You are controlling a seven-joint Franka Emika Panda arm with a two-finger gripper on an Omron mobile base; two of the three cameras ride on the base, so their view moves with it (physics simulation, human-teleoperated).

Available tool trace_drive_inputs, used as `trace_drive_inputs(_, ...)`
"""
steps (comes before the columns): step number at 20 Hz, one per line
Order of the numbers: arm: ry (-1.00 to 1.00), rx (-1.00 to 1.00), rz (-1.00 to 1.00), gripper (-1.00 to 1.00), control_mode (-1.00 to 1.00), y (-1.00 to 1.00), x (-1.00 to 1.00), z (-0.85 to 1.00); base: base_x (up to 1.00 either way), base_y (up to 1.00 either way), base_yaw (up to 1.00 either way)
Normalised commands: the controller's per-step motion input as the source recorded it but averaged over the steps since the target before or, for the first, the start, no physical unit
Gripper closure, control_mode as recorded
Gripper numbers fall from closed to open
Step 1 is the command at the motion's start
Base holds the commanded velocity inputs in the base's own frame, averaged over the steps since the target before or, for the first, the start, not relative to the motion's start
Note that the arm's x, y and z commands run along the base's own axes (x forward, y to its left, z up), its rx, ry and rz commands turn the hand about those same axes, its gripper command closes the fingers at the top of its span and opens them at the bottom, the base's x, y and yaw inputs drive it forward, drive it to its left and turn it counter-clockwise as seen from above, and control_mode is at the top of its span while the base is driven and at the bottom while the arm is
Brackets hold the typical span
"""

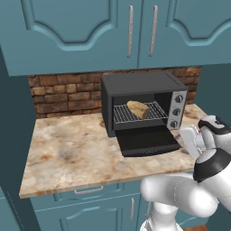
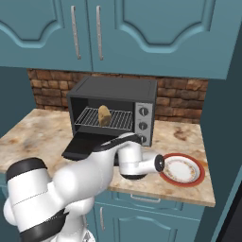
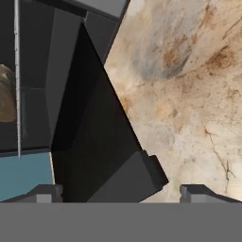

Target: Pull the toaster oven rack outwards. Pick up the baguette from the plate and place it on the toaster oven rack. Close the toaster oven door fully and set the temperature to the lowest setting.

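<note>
Tool (image 3: 120, 194) fingers are seen spread wide with nothing between them, held just over the corner of the lowered door (image 3: 94, 156) and the bench (image 3: 189, 94). The baguette (image 1: 138, 109) is seen lying on the rack (image 1: 126, 115), which is inside the oven (image 1: 144, 101). The plate (image 2: 182, 170) is set bare on the bench, right of the oven.

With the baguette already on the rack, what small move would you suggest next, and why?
Probably slide the open gripper under the front edge of the toaster oven door to begin lifting it. The baguette sits on the toaster oven rack, the plate is empty, and the door hangs fully open.
</note>
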Motion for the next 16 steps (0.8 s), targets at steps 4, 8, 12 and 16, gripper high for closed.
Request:
trace_drive_inputs(4,0.03,0.01,0.00,-1.00,-1.00,-0.25,0.04,0.01,0.00,0.00,0.00)
trace_drive_inputs(8,0.00,0.00,0.00,-1.00,-1.00,0.01,0.41,-0.04,0.00,0.00,0.00)
trace_drive_inputs(12,0.00,0.00,0.00,-1.00,-1.00,0.14,0.19,-0.05,0.00,0.00,0.00)
trace_drive_inputs(16,0.00,0.00,0.00,-1.00,-1.00,0.09,0.05,-0.39,0.00,0.00,0.00)
